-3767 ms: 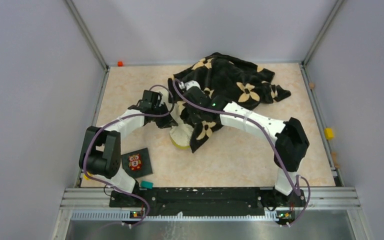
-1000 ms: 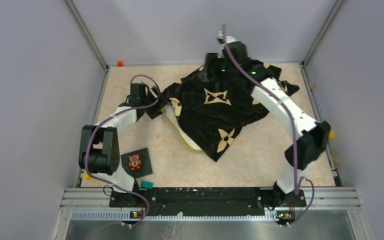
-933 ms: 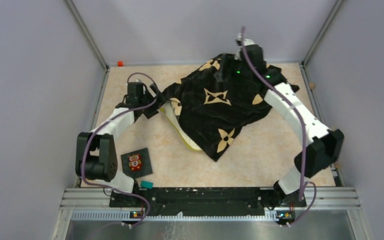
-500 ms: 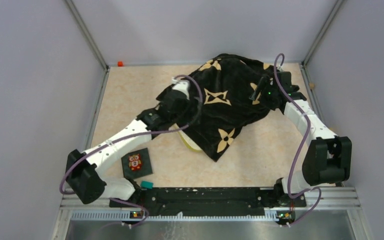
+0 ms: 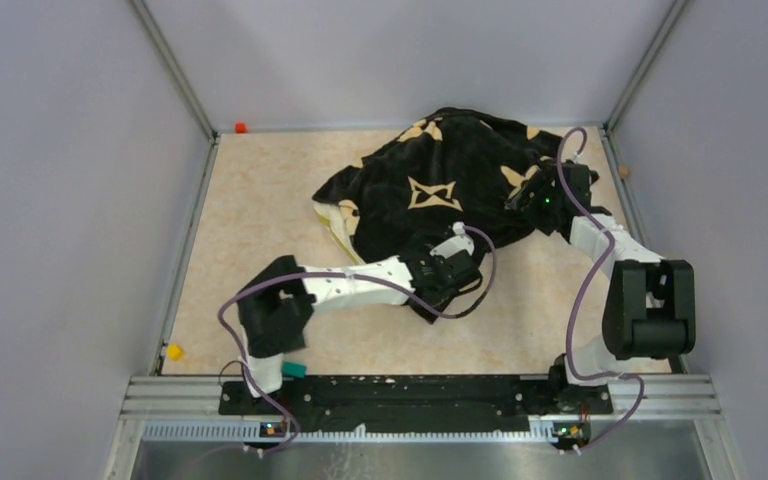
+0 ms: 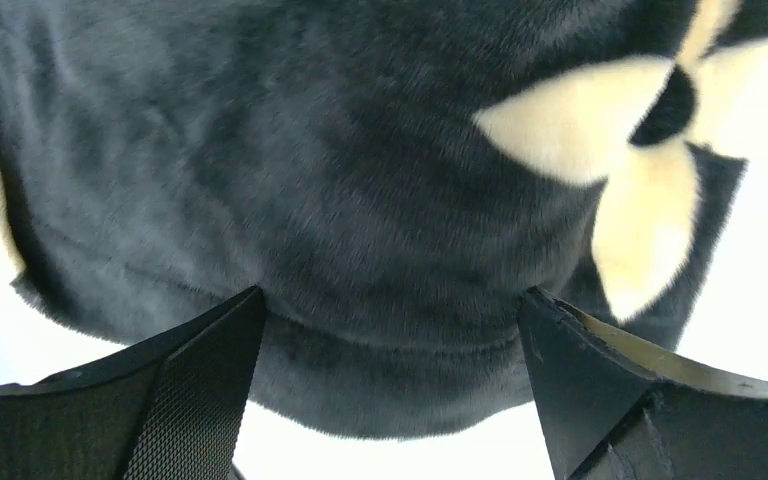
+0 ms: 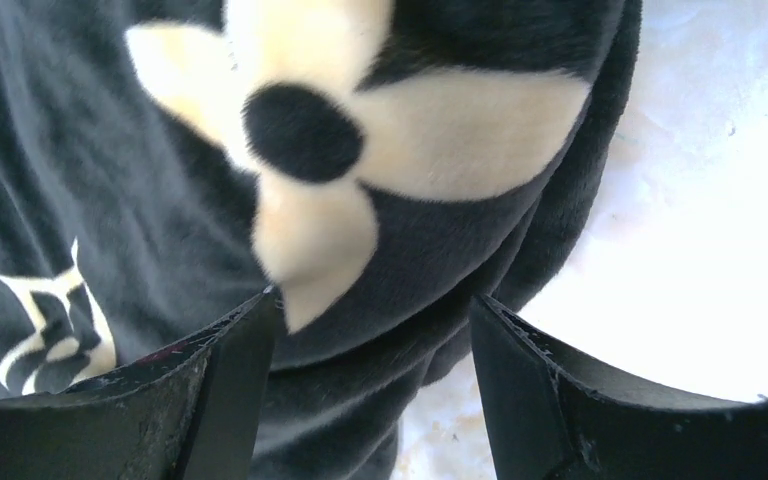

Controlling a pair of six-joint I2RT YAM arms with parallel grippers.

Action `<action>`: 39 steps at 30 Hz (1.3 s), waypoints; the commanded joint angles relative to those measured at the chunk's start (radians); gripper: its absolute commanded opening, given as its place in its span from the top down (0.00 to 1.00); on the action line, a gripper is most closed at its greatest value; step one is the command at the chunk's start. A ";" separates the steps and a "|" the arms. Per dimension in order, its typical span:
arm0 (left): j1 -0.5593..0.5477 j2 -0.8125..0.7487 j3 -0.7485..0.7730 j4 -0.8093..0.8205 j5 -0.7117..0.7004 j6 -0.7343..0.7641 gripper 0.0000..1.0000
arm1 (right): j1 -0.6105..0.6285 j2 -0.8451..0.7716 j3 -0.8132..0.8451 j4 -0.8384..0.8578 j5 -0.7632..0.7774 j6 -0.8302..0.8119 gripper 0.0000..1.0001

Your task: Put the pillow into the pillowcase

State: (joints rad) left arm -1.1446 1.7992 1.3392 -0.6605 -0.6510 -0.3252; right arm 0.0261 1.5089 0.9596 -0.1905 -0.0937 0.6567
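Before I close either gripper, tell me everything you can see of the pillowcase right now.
The pillowcase is black, velvety-looking fabric printed with cream four-petal flowers and diamond stars. It lies rumpled on the tabletop toward the far right, bulging over the pillow, whose pale yellow-edged side peeks out at its left. The left gripper is at its near corner, the fabric edge bunched between spread fingers in the left wrist view. The right gripper straddles its right edge, also spread.

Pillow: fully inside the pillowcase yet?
Not fully. A cream-yellow pillow edge sticks out at the left of the black flowered pillowcase; the rest is covered.
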 commanded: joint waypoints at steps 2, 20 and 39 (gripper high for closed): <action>0.002 0.167 0.087 -0.058 -0.215 0.027 0.01 | -0.065 0.074 -0.054 0.294 -0.096 0.116 0.30; -0.026 -0.108 0.291 -0.078 -0.095 0.340 1.00 | -0.076 0.084 0.172 0.202 -0.040 0.096 1.00; 0.611 -0.312 0.332 0.047 1.164 -0.193 1.00 | 0.164 0.224 1.125 -0.627 0.185 -0.267 0.91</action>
State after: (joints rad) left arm -0.8738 1.5177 1.8793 -0.7731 0.0719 -0.2470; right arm 0.0799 1.5013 1.9156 -0.7155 0.0547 0.4782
